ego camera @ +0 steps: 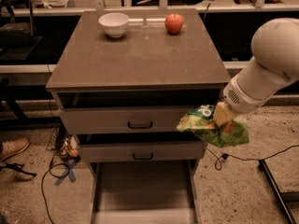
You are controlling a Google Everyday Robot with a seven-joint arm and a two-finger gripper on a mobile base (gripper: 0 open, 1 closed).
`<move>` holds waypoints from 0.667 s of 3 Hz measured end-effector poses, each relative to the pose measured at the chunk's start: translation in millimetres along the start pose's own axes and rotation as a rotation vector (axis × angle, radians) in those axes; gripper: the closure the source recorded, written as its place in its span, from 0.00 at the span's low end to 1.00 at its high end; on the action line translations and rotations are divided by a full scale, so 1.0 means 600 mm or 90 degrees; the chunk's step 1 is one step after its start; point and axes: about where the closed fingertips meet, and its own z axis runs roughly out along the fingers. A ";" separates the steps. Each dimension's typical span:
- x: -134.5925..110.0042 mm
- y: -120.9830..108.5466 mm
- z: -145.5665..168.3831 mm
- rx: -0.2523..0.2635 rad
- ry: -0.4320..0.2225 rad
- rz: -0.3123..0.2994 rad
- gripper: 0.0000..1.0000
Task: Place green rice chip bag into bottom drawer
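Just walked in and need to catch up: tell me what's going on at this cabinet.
The gripper holds the green rice chip bag in the air off the cabinet's front corner, on the picture's right, level with the upper drawers. The bottom drawer stands pulled out below, the bag not yet in it. A white bowl and an apple sit on top.

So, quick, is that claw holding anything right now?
Gripper: closed on the green rice chip bag, in mid-air by the cabinet's right front corner.
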 end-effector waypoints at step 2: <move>0.057 0.026 0.106 -0.068 0.064 0.028 1.00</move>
